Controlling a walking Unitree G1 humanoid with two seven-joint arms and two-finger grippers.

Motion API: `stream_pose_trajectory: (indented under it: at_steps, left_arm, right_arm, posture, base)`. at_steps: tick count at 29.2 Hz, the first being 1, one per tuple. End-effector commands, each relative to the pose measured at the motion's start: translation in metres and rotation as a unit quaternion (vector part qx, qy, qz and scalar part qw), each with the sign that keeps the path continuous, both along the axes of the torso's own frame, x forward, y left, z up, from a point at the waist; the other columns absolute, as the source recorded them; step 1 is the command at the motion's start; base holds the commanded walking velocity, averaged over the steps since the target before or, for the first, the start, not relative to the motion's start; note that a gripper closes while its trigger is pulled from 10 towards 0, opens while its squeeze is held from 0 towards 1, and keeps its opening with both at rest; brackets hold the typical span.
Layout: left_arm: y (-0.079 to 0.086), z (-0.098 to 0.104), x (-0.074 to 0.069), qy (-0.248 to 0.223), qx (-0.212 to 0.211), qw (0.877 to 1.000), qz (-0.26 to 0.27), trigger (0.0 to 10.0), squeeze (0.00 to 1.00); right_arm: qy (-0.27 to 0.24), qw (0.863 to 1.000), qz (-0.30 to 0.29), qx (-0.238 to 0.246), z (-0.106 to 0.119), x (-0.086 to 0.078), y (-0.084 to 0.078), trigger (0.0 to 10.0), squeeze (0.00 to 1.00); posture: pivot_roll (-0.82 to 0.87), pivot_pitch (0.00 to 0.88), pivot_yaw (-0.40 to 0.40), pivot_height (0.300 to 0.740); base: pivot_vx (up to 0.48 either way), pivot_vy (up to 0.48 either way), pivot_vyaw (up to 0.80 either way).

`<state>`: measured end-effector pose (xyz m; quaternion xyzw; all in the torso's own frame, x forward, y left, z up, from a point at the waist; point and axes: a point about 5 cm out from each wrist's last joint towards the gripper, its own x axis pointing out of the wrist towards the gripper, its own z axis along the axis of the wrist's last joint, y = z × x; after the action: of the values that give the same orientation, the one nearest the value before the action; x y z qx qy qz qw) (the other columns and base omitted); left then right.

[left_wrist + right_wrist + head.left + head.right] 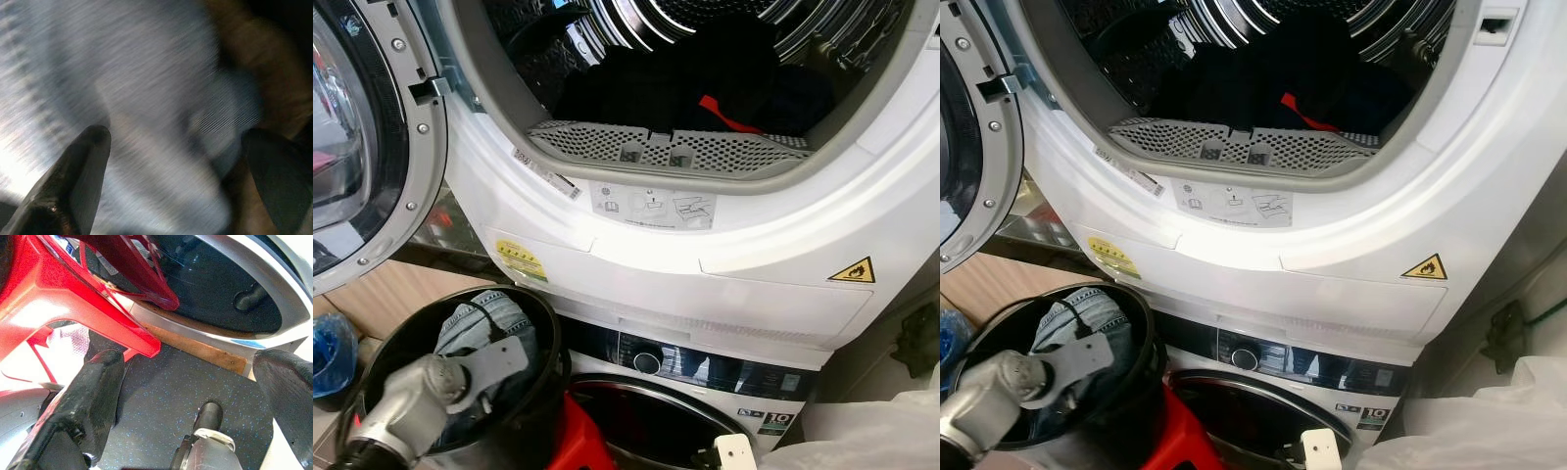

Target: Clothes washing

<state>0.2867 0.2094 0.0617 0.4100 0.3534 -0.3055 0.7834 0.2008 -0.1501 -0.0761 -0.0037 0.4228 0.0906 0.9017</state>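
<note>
Left gripper [176, 142] down inside the black bucket [543, 338] at near left, jaws apart over blurred pale-blue denim, nothing yet clamped. Jeans [480, 328] heaped in that bucket, just beside the silver left arm [411, 401]. Right gripper [195, 382] hanging low and idle, jaws likewise apart and empty, pointed at speckled dark floor [195, 396] beside a red stool [73, 298] and the rim of the lower machine's door. Further out, red stool under the bucket, then the lower machine [705, 377] with its dark control strip and dial. Above it, the upper drum [705, 59] wide open, door [362, 147] swung out to the left, a dark load with a red strip [729, 115] already lying inside behind the perforated lint filter [666, 147]. Blue item [328, 357] at far left on the floor; white bag [891, 431] at near right. Judged as partway through: some laundry in the drum, denim in the bucket not yet moved, door not yet closed.
</note>
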Motion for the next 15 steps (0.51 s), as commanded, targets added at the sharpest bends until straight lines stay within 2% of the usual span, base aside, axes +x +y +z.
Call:
stream_pose_trajectory:
  at_steps: [1, 4, 6, 8, 11, 12, 15]
  left_arm:
    - [-0.002, -0.003, 0.000, 0.007, -0.003, 1.000, -0.012, 10.0, 0.00]
    - [-0.018, -0.004, 0.002, 0.011, -0.015, 0.999, -0.041, 10.0, 0.00]
    - [-0.019, -0.004, 0.003, 0.013, -0.006, 0.999, -0.046, 10.0, 0.00]
    - [-0.015, -0.009, 0.005, 0.008, 0.043, 0.998, -0.045, 10.0, 0.00]
    - [-0.013, -0.011, 0.005, 0.007, 0.058, 0.997, -0.045, 10.0, 0.00]
    - [-0.011, -0.014, 0.007, 0.000, 0.080, 0.996, -0.042, 10.0, 0.00]
    - [-0.007, -0.019, 0.009, -0.004, 0.107, 0.994, -0.033, 10.0, 0.00]
  right_arm:
    - [0.000, 1.000, 0.003, 0.004, -0.001, -0.002, 0.004, 10.0, 0.00]
    - [-0.001, 1.000, 0.002, 0.002, -0.001, -0.002, 0.002, 10.0, 0.00]
    - [-0.001, 1.000, 0.002, 0.002, -0.001, -0.002, 0.001, 10.0, 0.00]
    - [-0.001, 1.000, 0.003, 0.001, -0.001, -0.002, 0.001, 10.0, 0.00]
    - [-0.001, 1.000, 0.003, 0.000, -0.001, -0.002, 0.000, 10.0, 0.00]
    - [-0.001, 1.000, 0.003, 0.000, -0.001, -0.003, 0.000, 10.0, 0.00]
    - [-0.001, 1.000, 0.004, 0.000, -0.001, -0.003, 0.000, 10.0, 0.00]
  posture:
    - [-0.04, 0.056, 0.108, 0.740]
    - [-0.04, 0.056, 0.106, 0.740]
    - [-0.04, 0.055, 0.106, 0.740]
    - [-0.05, 0.056, 0.106, 0.740]
    - [-0.05, 0.056, 0.106, 0.740]
    - [-0.05, 0.055, 0.106, 0.740]
    - [-0.05, 0.053, 0.104, 0.740]
  base:
    - [0.000, 0.000, 0.00]
    - [0.000, 0.000, 0.00]
    - [0.000, 0.000, 0.00]
    - [0.000, 0.000, 0.00]
    - [0.000, 0.000, 0.00]
    - [0.000, 0.000, 0.00]
    - [0.000, 0.000, 0.00]
